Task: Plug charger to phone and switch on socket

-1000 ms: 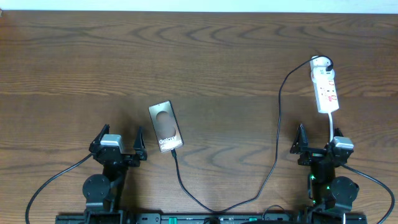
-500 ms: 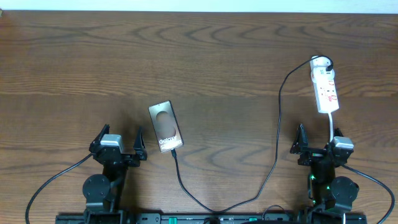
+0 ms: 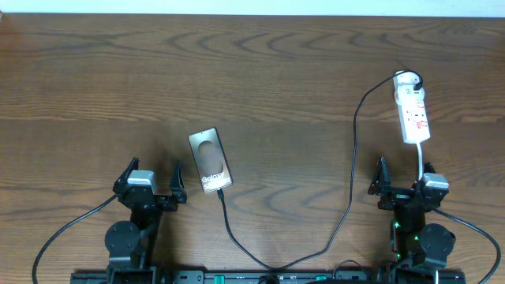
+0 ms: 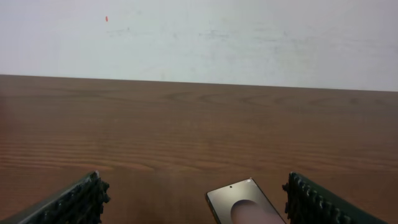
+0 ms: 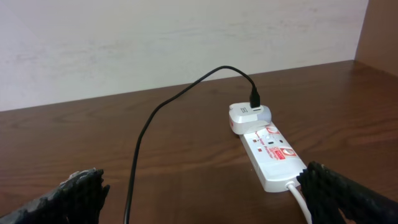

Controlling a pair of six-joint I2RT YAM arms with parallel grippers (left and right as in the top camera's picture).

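**A:** From above, how do the arms sit?

**B:** Both sit folded at the near edge of the table [image 3: 252, 71], their bases partly cut off by the frame. The left gripper [image 3: 151, 173] and right gripper [image 3: 405, 175] point away from the bases. Their fingers are spread wide with nothing between them.

**A:** And the task's things?

**B:** The phone [image 3: 210, 160] lies flat, just ahead and to the right of the left gripper. The charger [image 3: 353, 142] runs from the phone's near edge, dips toward the table front, then climbs to the white plug head [image 3: 406, 79] on the socket [image 3: 413, 110]. The socket lies ahead of the right gripper. Whether the tip is seated in the phone is too small to tell.

**A:** Left wrist?

**B:** Two ridged fingers [image 4: 68, 202] sit in the bottom corners. The phone's far end shows between them, and the rest is cut off.

**A:** Right wrist?

**B:** The fingers stand apart at the corners, with the socket beyond them. The frame edge cuts its white cord [image 5: 301, 202]. The switch positions are unreadable.
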